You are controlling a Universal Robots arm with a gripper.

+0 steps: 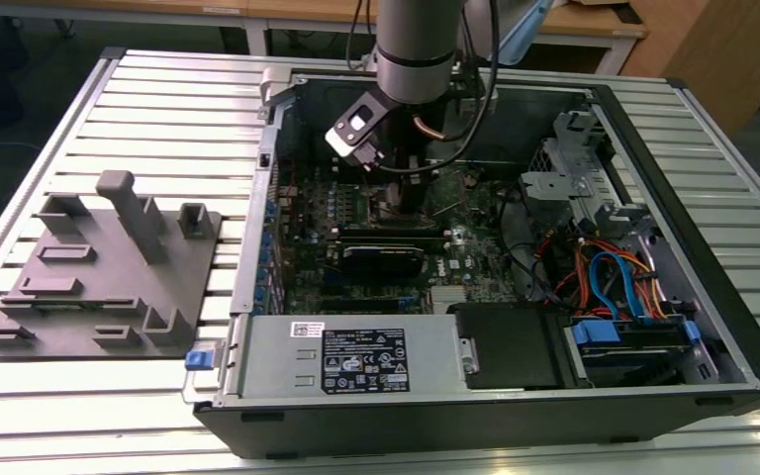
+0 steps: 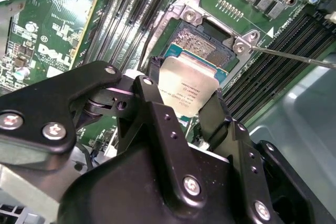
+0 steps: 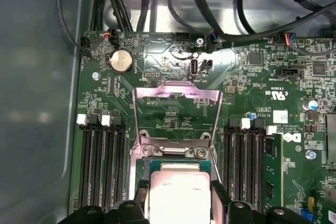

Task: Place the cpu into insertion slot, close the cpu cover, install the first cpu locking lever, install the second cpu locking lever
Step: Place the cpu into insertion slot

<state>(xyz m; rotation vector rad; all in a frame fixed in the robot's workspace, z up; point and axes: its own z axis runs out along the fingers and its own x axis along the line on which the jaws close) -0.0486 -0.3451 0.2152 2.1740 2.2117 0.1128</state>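
Item: hand (image 2: 185, 97), which we log gripping the cpu (image 2: 188, 85) by its edges between both fingers. The chip hangs over the insertion slot (image 2: 202, 43); we cannot tell whether they touch. The cpu cover (image 3: 176, 94) stands swung open behind the slot, above the green motherboard (image 3: 252, 77).

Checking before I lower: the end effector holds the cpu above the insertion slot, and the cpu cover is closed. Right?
Not quite. The cpu cover is swung open, as the first wrist view shows. The end effector does hold the cpu above the insertion slot.
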